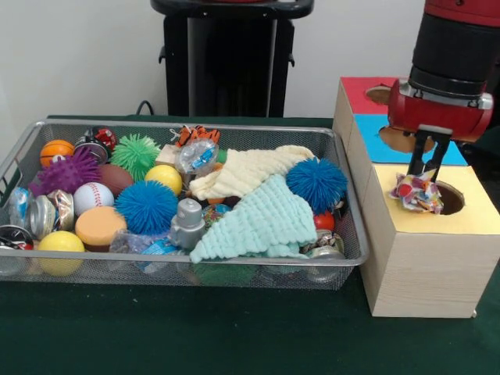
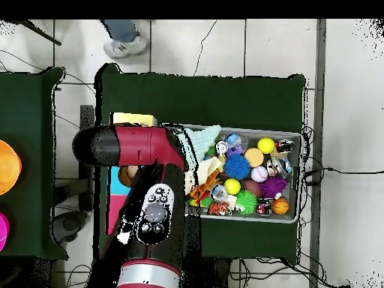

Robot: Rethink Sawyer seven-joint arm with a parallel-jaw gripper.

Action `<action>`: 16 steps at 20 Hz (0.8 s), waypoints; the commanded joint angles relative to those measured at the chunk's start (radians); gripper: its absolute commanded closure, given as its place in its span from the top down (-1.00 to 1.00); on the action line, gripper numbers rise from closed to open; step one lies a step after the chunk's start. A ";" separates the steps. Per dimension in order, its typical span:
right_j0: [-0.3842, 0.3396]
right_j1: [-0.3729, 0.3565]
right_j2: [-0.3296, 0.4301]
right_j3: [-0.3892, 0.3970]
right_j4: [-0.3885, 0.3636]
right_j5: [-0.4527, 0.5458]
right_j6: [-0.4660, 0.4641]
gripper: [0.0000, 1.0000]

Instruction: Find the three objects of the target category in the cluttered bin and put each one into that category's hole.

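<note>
The claw (image 1: 426,173) hangs over the yellow end of the wooden box (image 1: 422,258), its two dark fingers pinching a crumpled, many-coloured wrapper (image 1: 416,193) right at the rim of the round hole (image 1: 449,198) in the yellow panel (image 1: 469,215); the wrapper sits half over the hole's left edge. Farther back on the box top lie a blue panel (image 1: 375,141) and a red panel (image 1: 361,94), each with its own hole, so three holes in all; the red arm (image 2: 142,146) covers most of the box when seen from overhead. Just left of the box stands the wire bin (image 1: 180,269), almost touching it, crowded to the brim; two blue spiky balls (image 1: 147,207), one green, one purple; a baseball (image 1: 92,197); two knitted cloths, mint (image 1: 262,223) and cream (image 1: 246,172), lie over the right half. The green worktop (image 1: 195,328) is open on the near side. A person's shoe (image 2: 124,46) shows on the floor beyond the worktop.
</note>
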State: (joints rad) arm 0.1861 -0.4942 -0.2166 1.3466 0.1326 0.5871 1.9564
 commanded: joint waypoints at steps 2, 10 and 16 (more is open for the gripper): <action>0.060 0.095 -0.018 0.072 0.026 -0.017 0.287 -1.00; 0.062 0.093 -0.026 0.042 0.063 0.025 0.267 -1.00; 0.049 0.097 -0.017 0.035 0.076 0.016 0.238 -1.00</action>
State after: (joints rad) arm 0.2671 -0.4463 -0.2619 1.3426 0.1712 0.5852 1.9615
